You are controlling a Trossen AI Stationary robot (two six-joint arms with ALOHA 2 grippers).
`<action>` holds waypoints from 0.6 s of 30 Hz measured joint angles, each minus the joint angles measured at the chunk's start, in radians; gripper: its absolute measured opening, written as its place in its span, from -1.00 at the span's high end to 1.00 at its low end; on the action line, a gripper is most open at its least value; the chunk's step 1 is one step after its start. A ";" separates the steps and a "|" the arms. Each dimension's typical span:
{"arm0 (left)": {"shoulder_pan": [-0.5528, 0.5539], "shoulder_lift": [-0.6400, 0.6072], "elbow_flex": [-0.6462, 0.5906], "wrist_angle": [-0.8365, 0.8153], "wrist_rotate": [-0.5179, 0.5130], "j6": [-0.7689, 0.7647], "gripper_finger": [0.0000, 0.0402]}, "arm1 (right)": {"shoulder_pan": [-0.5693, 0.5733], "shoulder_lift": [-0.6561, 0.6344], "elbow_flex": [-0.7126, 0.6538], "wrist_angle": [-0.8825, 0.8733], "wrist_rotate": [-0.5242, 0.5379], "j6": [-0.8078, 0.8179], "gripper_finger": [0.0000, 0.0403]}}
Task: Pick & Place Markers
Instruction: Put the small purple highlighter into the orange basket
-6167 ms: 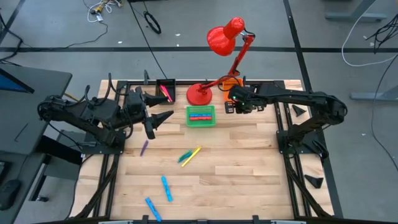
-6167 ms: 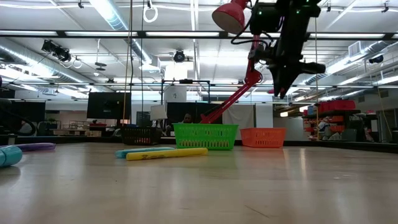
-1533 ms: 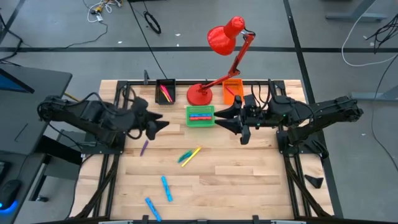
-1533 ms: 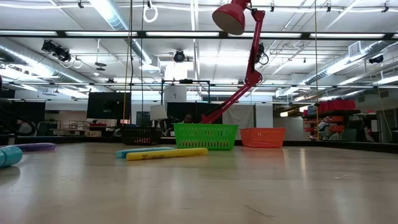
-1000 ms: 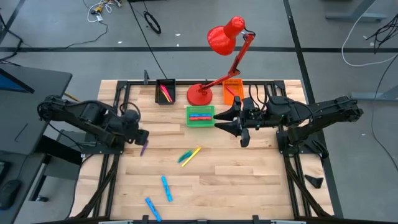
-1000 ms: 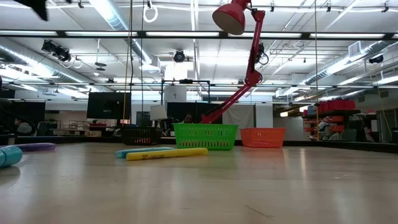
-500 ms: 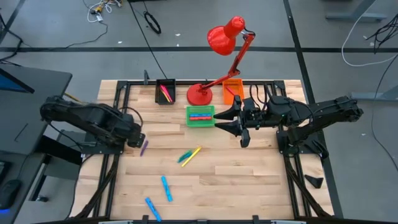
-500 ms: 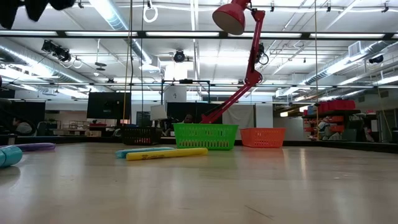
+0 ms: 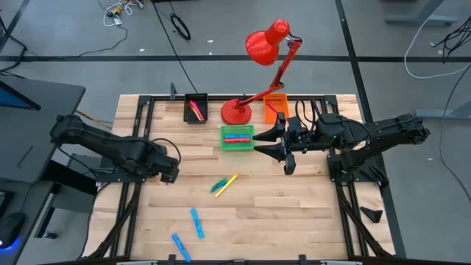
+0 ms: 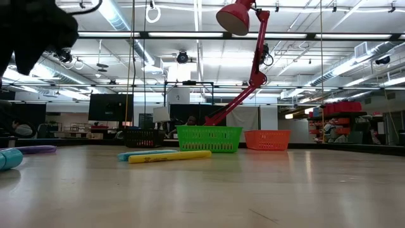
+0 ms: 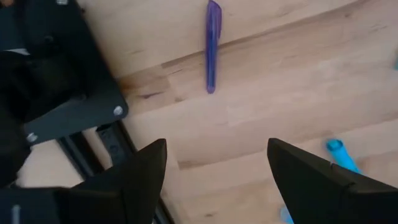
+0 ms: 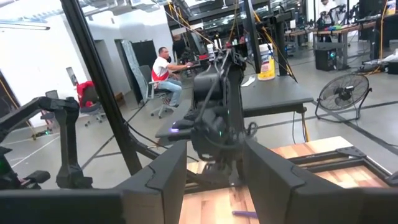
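On the table's left side: left claw (image 9: 168,174), fingers wide apart, holding nothing, hanging over the purple marker (image 11: 212,45) (the marker lies flat on the wood, not touching the fingers (image 11: 144,171)).
Right claw (image 9: 271,142): fingers partly open, holding nothing, held high above the table.
Middle of the table (image 9: 294,206): yellow marker (image 9: 228,181) and a blue-green one lie touching.
Near front edge: two blue markers (image 9: 196,222), a little apart.
Bins at the back: black bin (image 9: 196,109), green bin and orange bin (image 9: 274,107) each have markers inside.
Red lamp (image 9: 266,44): stands between the black and orange bins.
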 joint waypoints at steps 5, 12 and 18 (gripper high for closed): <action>0.001 0.000 -0.102 0.083 -0.003 -0.019 -0.41 | 0.000 0.000 0.000 0.000 0.000 -0.022 0.22; 0.031 0.000 -0.219 0.221 -0.006 -0.030 -0.41 | 0.000 0.000 0.000 0.000 0.003 -0.044 0.22; 0.063 0.000 -0.298 0.321 -0.006 -0.023 -0.41 | 0.000 0.000 0.000 0.000 0.003 -0.044 0.22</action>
